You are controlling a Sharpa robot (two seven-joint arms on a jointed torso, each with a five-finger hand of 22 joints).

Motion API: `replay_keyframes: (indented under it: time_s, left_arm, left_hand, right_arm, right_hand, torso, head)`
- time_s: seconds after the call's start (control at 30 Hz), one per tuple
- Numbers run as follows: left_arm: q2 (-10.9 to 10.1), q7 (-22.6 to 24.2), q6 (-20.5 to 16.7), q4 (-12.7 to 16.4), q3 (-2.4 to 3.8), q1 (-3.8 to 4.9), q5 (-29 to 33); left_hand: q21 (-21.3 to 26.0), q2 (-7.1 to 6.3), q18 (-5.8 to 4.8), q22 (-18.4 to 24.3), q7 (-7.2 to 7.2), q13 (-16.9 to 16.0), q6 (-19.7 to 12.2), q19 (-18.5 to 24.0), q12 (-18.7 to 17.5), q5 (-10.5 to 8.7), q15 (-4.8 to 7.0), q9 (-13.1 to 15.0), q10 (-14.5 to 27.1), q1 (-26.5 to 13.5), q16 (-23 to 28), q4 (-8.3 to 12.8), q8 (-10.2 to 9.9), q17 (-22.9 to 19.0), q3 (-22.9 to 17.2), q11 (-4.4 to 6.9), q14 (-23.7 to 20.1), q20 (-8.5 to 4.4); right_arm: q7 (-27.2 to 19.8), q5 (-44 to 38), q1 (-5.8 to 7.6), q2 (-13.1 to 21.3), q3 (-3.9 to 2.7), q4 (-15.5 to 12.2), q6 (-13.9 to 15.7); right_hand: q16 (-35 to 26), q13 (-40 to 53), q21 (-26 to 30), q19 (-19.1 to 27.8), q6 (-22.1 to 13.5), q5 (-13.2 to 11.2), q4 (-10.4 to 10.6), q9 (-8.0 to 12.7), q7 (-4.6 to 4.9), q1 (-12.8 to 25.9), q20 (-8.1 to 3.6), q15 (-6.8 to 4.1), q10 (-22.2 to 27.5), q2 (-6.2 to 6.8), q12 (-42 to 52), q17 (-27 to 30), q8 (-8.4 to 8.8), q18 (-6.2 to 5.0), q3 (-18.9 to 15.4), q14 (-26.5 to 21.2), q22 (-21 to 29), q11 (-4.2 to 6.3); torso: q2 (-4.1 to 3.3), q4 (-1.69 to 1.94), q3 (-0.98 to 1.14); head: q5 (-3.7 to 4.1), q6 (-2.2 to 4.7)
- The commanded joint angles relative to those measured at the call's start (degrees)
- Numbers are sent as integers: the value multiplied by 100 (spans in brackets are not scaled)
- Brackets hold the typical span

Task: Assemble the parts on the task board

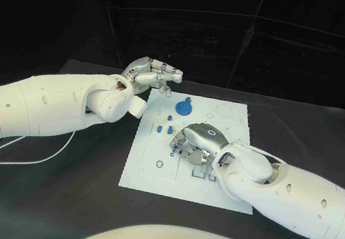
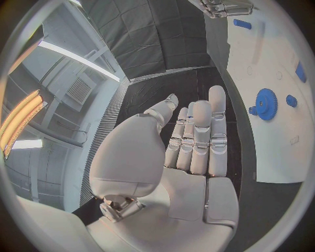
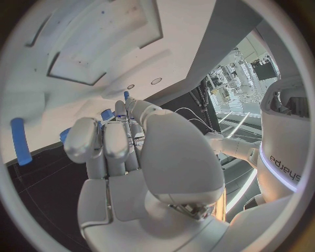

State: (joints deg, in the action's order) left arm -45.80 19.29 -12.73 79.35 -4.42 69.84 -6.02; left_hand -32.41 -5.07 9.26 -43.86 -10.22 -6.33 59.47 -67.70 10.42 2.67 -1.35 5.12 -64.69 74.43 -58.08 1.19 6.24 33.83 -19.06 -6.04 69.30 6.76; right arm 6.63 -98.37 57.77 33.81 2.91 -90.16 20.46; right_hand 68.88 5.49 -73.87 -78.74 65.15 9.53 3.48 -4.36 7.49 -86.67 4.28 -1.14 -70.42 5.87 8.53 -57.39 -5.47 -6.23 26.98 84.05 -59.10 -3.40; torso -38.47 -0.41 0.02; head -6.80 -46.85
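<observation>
Black table (image 1: 59,200); blue gear (image 1: 185,107) beside left hand (image 1: 151,74)

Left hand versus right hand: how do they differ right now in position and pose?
The left hand sits off the task board, beyond its far left corner, near the blue gear; the right hand is over the board's middle. The left hand's fingers lie straight and empty; the right hand's fingers curl down toward the board, and whether they hold a part is hidden. Both are silver hands on white arms.
</observation>
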Motion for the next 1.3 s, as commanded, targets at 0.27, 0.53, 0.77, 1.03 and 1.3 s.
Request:
replay_keyframes:
  time_s: [0.27,0.53,0.77,1.03,1.3]
  left_arm:
    - [11,45,34,-12,6,11,35]
    - [13,32,51,-19,6,11,35]
    - [12,20,61,-19,6,11,35]
    - [16,14,72,-21,6,11,35]
    - [19,1,85,-23,6,11,35]
  left_hand:
    - [34,-6,116,9,19,-6,-40,-1,25,10,3,-8,42,-63,19,-5,31,-5,30,2,-24,30]
    - [34,-6,116,9,19,-6,-40,-1,25,10,3,-8,42,-63,19,-5,31,-5,30,2,-24,30]
    - [34,-6,116,9,19,-6,-40,-1,25,10,3,-8,42,-63,19,-5,31,-5,30,2,-24,30]
    - [45,7,117,20,18,-12,-49,-7,40,10,3,-10,59,-54,24,-10,37,-22,49,1,-31,31]
    - [45,7,117,21,17,-12,-50,-7,41,10,3,-10,60,-53,25,-10,38,-23,51,1,-32,31]
  right_arm:
    - [-52,-65,-20,-21,1,-39,-89]
    - [-61,-65,-42,-35,3,-53,-147]
    - [-32,-66,-51,-45,8,-37,-229]
    - [97,-150,-56,-59,11,0,-315]
    - [149,-270,-63,-98,12,19,-302]
  right_hand:
    - [36,11,-26,-16,6,20,-6,-7,50,71,17,-18,-6,16,-18,-12,-4,46,32,96,3,-26]
    - [40,12,-28,-17,8,20,-7,-7,49,80,18,-17,-8,16,-19,-18,-5,47,33,96,-2,-26]
    - [43,12,-30,-18,9,20,-8,-7,49,85,18,-17,-8,15,-19,-21,-5,47,34,97,-4,-26]
    - [37,13,-27,-16,11,19,-9,-8,49,101,19,-17,-10,14,-21,-10,-6,46,34,94,1,-26]
    - [27,13,-22,-10,11,17,-13,-8,48,123,21,-16,-8,16,-25,7,-5,44,34,90,12,-26]
  torso:
    - [1,3,-4]
    - [2,6,-7]
    - [3,7,-7]
    - [2,2,-5]
    - [-1,4,-1]
  head:
    - [-24,-21]
    - [-35,-33]
    - [-47,-43]
    - [-58,-57]
    - [-60,-65]
